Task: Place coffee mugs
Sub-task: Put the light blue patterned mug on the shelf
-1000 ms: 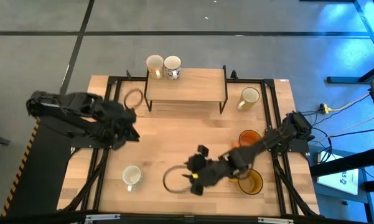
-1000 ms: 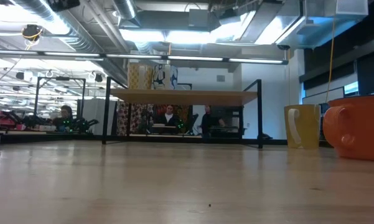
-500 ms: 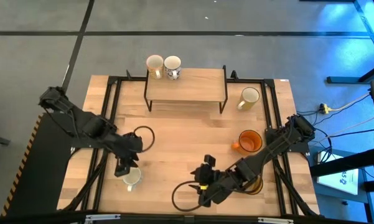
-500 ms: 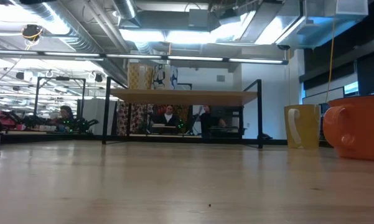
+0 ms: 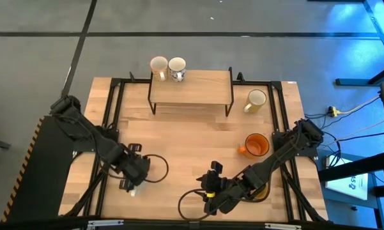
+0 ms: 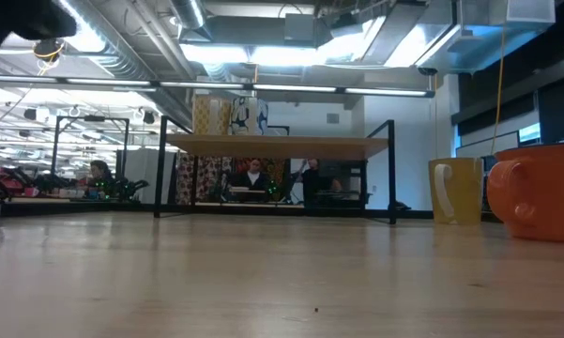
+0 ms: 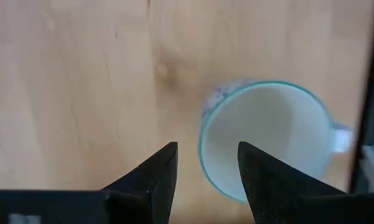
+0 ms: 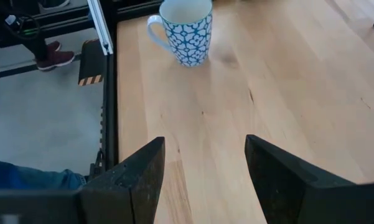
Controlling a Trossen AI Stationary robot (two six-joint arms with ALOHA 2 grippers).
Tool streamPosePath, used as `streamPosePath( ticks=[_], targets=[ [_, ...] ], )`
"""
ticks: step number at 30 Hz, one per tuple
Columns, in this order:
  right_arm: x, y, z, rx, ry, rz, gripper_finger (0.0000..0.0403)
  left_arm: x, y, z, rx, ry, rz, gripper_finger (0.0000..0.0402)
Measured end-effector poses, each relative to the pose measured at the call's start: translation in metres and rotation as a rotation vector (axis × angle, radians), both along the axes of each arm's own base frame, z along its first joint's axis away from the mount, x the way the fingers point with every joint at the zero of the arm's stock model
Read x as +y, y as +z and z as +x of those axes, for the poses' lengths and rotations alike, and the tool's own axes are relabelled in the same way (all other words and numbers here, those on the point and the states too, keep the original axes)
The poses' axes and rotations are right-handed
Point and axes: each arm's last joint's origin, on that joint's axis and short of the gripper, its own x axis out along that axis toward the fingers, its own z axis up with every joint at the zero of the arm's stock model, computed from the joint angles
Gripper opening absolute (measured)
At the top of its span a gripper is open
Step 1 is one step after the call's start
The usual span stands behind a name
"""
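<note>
A blue-and-white patterned mug (image 8: 187,31) with a white inside (image 7: 267,140) stands upright on the table near its front left. My left gripper (image 7: 205,162) hangs open over it, pointing down. One finger is over the mug's mouth, the other over bare wood beside its rim. In the high view the arm (image 5: 131,179) covers nearly all of that mug (image 5: 135,189). My right gripper (image 8: 205,174) is open and empty above the table's front middle (image 5: 206,198), pointing toward the patterned mug.
A low wooden shelf (image 5: 190,86) stands at the far edge with two mugs (image 5: 158,64) (image 5: 177,66) at its left end. A cream mug (image 5: 257,99) and an orange mug (image 5: 257,145) stand at the right. An amber mug (image 5: 261,190) shows under the right arm.
My left gripper has swung from the table's left side toward the near edge and come down over the patterned mug, turning to point straight down. My right gripper has shifted a little toward the near edge. No mug has moved.
</note>
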Motion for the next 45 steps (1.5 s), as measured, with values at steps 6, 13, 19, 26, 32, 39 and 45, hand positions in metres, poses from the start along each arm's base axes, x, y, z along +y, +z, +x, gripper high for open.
streamPosePath(
  ticks=[6,13,19,26,32,39,45],
  targets=[
    [0.003,-0.004,0.001,0.004,0.002,-0.001,0.0209,-0.007,-0.023,0.008,0.055,-0.012,0.054,0.0163],
    [0.003,-0.004,0.001,0.004,-0.003,0.004,0.0209,-0.017,-0.046,0.019,0.121,-0.085,0.077,0.0149],
    [0.003,-0.004,0.001,0.004,-0.003,0.003,0.0209,-0.020,-0.060,0.023,0.161,-0.110,0.105,0.0071],
    [0.002,-0.003,0.001,-0.008,-0.019,-0.010,0.0209,-0.011,-0.049,0.024,0.137,-0.004,0.069,0.0017],
    [0.004,0.007,0.009,-0.152,-0.026,-0.073,0.0209,0.022,-0.002,0.024,-0.072,0.361,-0.017,0.0017],
    [-0.010,0.022,0.025,-0.306,-0.109,-0.250,0.0209,0.070,0.044,0.012,-0.343,0.740,-0.107,0.0017],
    [-0.035,0.023,0.049,-0.364,-0.213,-0.364,0.0209,0.091,0.058,0.006,-0.434,0.837,-0.125,0.0017]
  ],
)
